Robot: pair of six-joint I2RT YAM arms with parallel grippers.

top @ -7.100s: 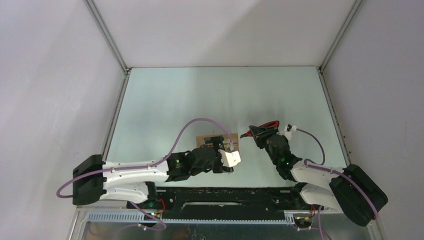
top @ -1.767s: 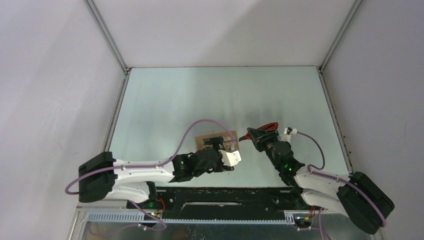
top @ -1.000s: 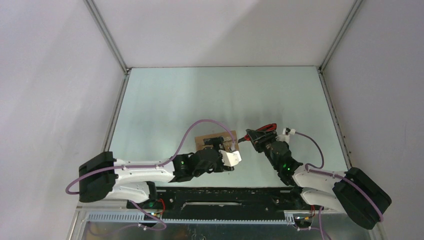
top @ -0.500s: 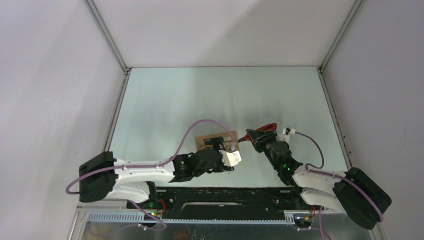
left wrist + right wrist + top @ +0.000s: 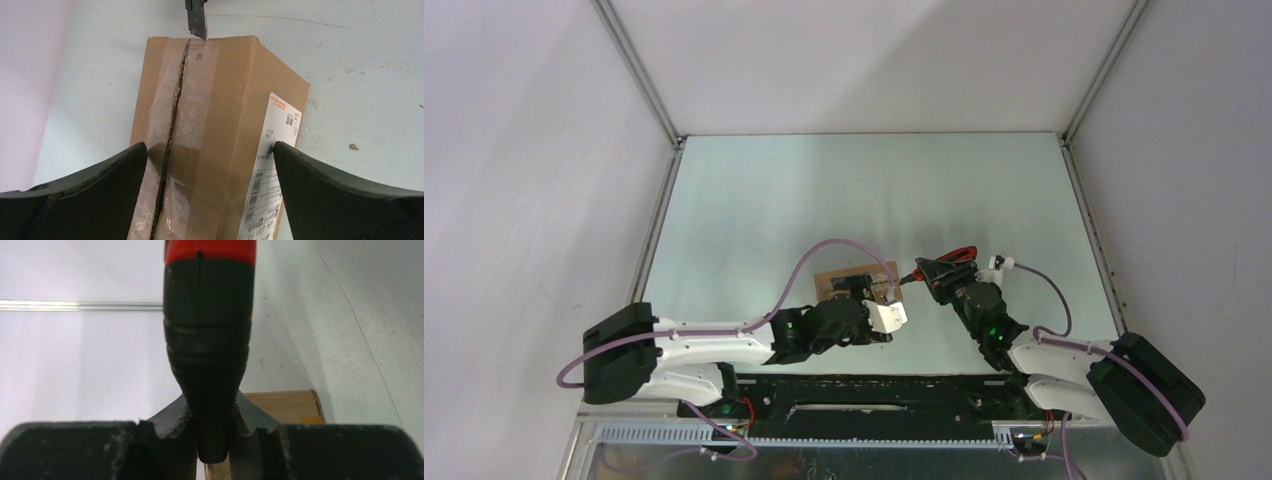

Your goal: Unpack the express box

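Knife apparently edged closer to the express box.

The worktop was a pale grey-green sheet, smooth and slightly shiny, with a soft band of reflected light across its middle. From close by it showed fine scratches and a small brown speck. It stood inside a plain white enclosure: a back wall rose behind its far edge, a left wall and a right wall along its side edges. Thin aluminium rails ran up from the two far corners. The light was even and diffuse, with a faint diagonal shade on the back wall. Along the near edge lay a black base strip, and below it a grey slotted metal channel.
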